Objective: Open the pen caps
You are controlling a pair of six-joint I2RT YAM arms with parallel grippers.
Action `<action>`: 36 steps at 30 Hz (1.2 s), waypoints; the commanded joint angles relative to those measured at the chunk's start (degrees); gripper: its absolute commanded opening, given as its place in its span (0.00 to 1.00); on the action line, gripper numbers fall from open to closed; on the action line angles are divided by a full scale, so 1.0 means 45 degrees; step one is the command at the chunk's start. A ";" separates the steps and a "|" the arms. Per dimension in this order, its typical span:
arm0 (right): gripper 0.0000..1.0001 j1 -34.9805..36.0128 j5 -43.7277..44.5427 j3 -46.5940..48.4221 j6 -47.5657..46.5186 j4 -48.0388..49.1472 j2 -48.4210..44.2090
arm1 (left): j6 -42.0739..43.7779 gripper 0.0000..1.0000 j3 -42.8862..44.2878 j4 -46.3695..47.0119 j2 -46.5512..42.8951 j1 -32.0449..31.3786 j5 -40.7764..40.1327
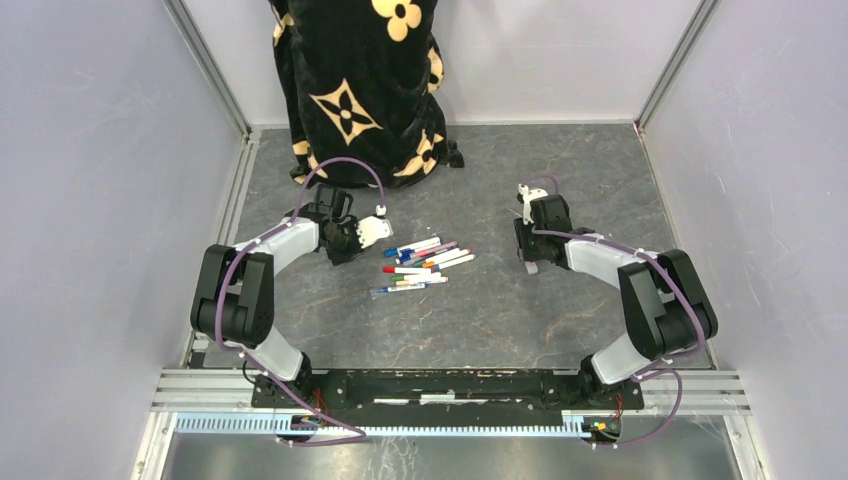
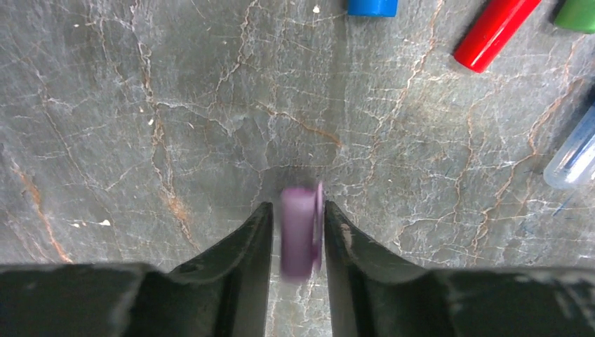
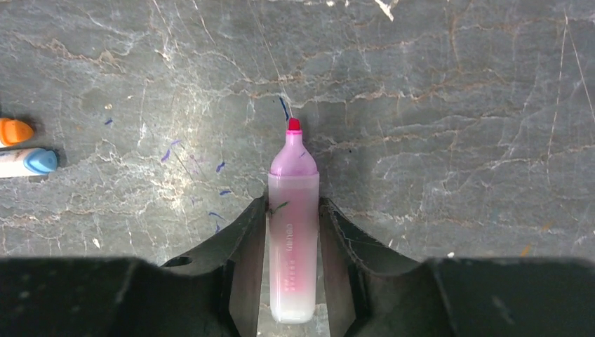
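Note:
My left gripper (image 2: 296, 210) hangs low over the grey table with its jaws slightly apart. A purple pen cap (image 2: 302, 232) sits loose and motion-blurred between them, with a thin gap on the left side. My right gripper (image 3: 293, 203) is slightly open around a pink pen (image 3: 293, 232) whose bare tip (image 3: 294, 125) points away, with no cap on it. In the top view the left gripper (image 1: 372, 230) is just left of the pile of pens (image 1: 425, 262), and the right gripper (image 1: 528, 262) is to the pile's right.
Blue (image 2: 372, 7), red (image 2: 495, 31) and green (image 2: 577, 14) pen ends and a clear one (image 2: 572, 158) lie ahead and to the right of the left gripper. Orange (image 3: 14, 131) and blue (image 3: 28, 161) pen ends lie left of the right gripper. A black patterned blanket hangs at the back.

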 commanded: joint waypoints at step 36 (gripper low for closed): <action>0.56 0.3045 -0.6091 0.6313 -0.5708 -0.1017 0.4004 | -0.3461 1.00 0.7288 -0.7667 -0.0899 0.1291 0.3638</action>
